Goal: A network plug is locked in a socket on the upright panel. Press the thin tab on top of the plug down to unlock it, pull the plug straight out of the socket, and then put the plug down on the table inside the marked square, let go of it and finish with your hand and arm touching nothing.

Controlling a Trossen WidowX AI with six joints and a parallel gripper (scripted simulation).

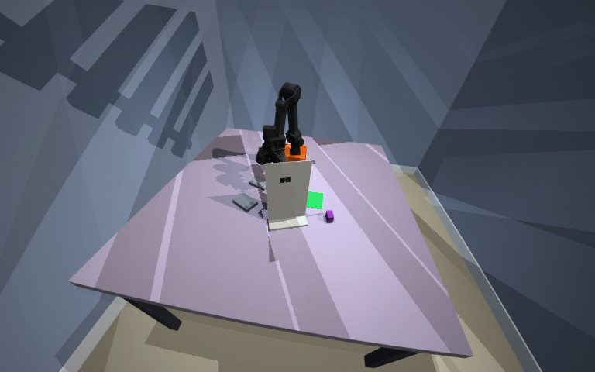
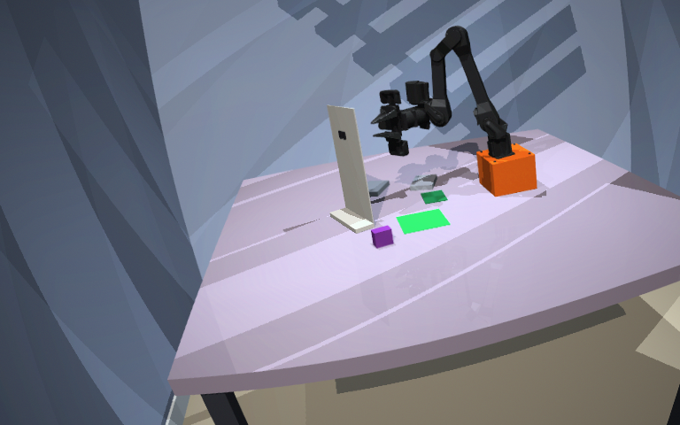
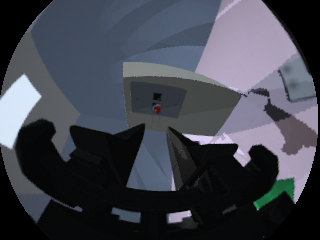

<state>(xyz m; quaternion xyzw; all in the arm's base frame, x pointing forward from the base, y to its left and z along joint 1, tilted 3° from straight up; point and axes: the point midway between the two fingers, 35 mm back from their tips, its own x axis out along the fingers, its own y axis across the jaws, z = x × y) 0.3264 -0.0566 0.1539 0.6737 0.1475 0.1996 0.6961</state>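
The plug [image 3: 157,108] is a small red-and-pale spot in the wrist view, upper middle of the frame, at the lower of two dark openings in a grey plate [image 3: 172,107] on the upright panel [image 1: 287,199] [image 2: 351,167] [image 3: 210,107]. Its long axis seems to run straight out of the panel face toward the hand, though it is too small there to be sure; in the exterior view that face is turned to the right of the frame.

The hand [image 1: 273,155] [image 2: 372,129] [image 3: 156,128] has its fingers partly spread, a modest gap between the tips, with nothing pinched. In the exterior view it hangs above centre, right of the panel and apart from it, touching nothing.

The panel rises from a pale foot [image 1: 287,224] [image 2: 345,219] on the tabletop [image 1: 219,254] [image 2: 300,300]. In the exterior view a bright green patch [image 1: 314,200] [image 2: 423,220] lies right of the foot, a smaller dark green patch [image 2: 434,196] just behind it, and a purple block [image 1: 329,216] [image 2: 382,236] near the foot. Two grey slabs lie left of the panel in the top view. The arm stands on an orange base [image 1: 302,154] [image 2: 519,175]. I can read no lettering or brand.
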